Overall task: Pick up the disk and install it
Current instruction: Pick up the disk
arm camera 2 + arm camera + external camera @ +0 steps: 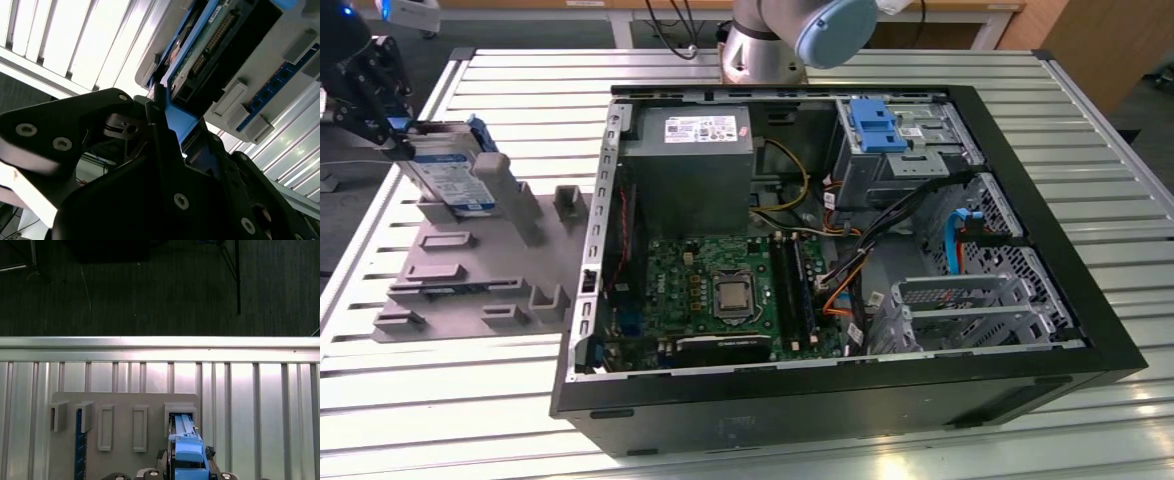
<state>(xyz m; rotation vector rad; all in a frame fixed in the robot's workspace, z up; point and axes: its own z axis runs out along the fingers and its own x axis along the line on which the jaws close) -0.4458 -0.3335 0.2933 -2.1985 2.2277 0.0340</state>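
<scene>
The disk (454, 178), a silver drive with a white-and-blue label in a blue carrier, stands on edge in a slot of the grey fixture (467, 270) at the exterior view's left. My gripper (394, 135) is at its upper far edge. In the second wrist view the black fingers (156, 117) straddle the blue carrier of the disk (200, 50) and press against it. In the first wrist view the disk (186, 440) rises out of its slot between the fingers of the gripper (186, 460).
An open computer case (854, 380) lies in the middle of the slatted metal table, with a grey power supply (687, 150), a motherboard and a drive bay with a blue latch (878, 125). The arm's base (767, 45) stands behind the case. The fixture (125, 400) has other upright slots.
</scene>
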